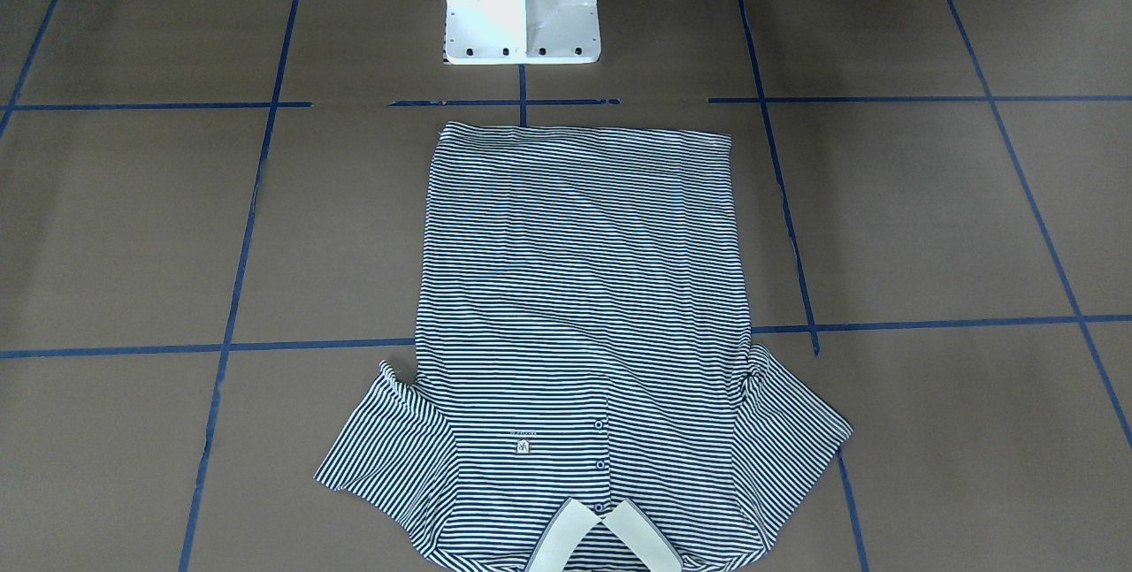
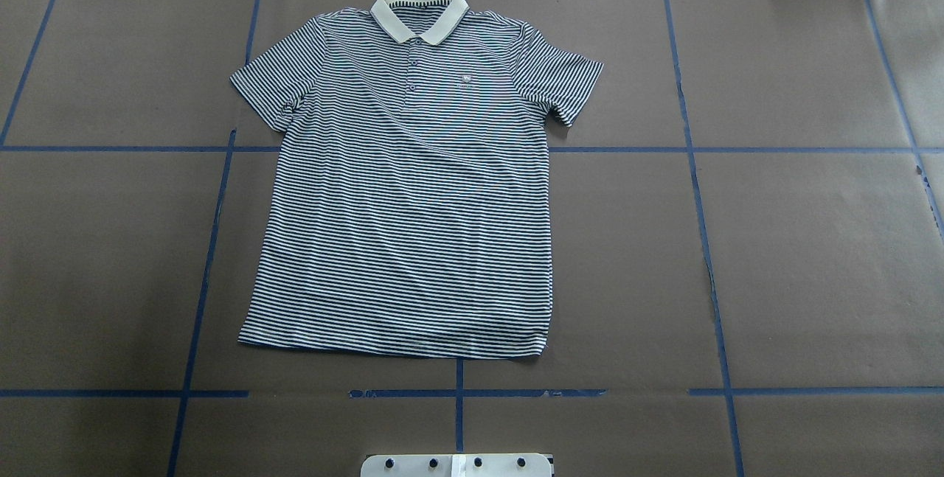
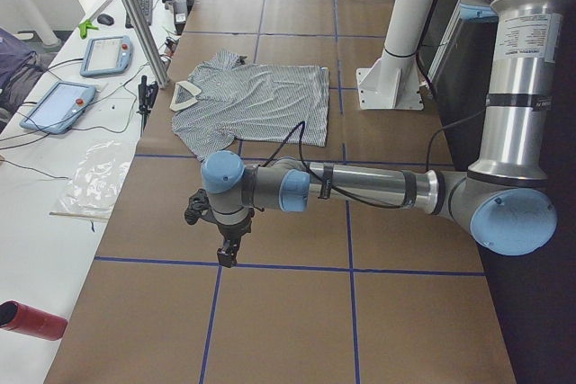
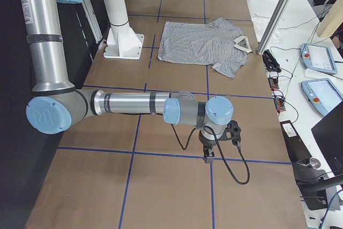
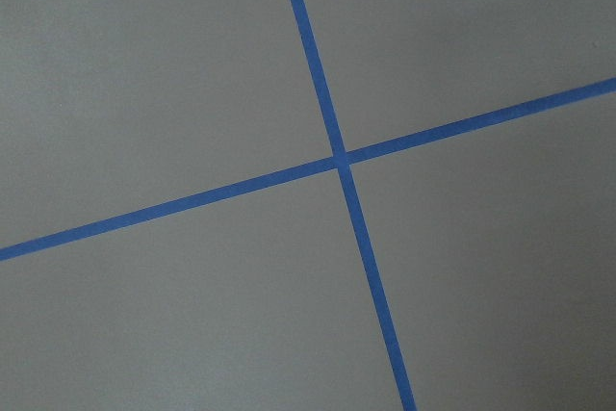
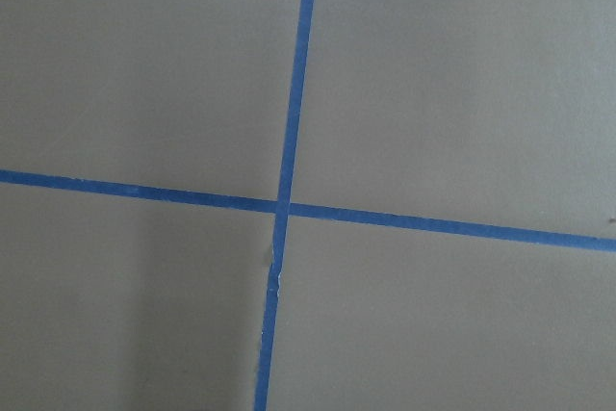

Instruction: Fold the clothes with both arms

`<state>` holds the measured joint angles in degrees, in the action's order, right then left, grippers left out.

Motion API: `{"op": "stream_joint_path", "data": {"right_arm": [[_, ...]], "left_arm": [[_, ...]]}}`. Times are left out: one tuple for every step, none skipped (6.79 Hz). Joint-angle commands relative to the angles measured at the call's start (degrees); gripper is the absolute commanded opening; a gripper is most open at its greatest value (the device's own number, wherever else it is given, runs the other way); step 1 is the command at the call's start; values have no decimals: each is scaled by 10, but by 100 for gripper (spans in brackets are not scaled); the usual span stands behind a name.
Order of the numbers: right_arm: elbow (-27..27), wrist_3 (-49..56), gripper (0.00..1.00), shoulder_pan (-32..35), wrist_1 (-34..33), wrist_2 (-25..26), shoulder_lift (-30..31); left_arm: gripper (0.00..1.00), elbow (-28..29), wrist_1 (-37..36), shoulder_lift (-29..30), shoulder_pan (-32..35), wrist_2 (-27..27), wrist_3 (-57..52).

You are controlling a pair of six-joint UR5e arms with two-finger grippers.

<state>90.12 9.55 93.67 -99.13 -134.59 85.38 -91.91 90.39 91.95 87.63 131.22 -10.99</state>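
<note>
The striped polo shirt (image 2: 405,189) lies flat and face up on the brown table (image 2: 811,256). In the overhead view its cream collar (image 2: 419,16) is at 12 o'clock, its hem at 6 o'clock near my white pedestal (image 1: 522,2), and its sleeves are spread toward 10 and 2. Nothing of mine touches it.

My left claw (image 3: 225,258) hangs pointing down over the table, well apart from the shirt. My right claw (image 4: 207,158) does the same at the opposite end. Only the side views show them, so I cannot tell whether either is open or closed. Each wrist camera sees only bare table and a crossing of blue tape (image 5: 339,159).
</note>
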Motion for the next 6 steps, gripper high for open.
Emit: {"op": "stream_joint_path", "data": {"right_arm": [[3, -10, 100, -2, 13, 4, 1], [-1, -10, 100, -12, 14, -1, 2], [8, -29, 100, -26, 48, -2, -3], [-14, -36, 100, -49, 138, -5, -7], [-32, -82, 100, -91, 162, -49, -23], [-83, -159, 100, -139, 226, -29, -92]], "left_arm": [[100, 2, 4, 0, 0, 0, 0], [100, -1, 6, 1, 0, 0, 0], [100, -5, 6, 16, -3, -1, 2], [100, -16, 6, 54, -3, 1, 4], [100, -11, 33, 77, -13, -2, 5], [100, -8, 70, 91, -35, 0, 12]]}}
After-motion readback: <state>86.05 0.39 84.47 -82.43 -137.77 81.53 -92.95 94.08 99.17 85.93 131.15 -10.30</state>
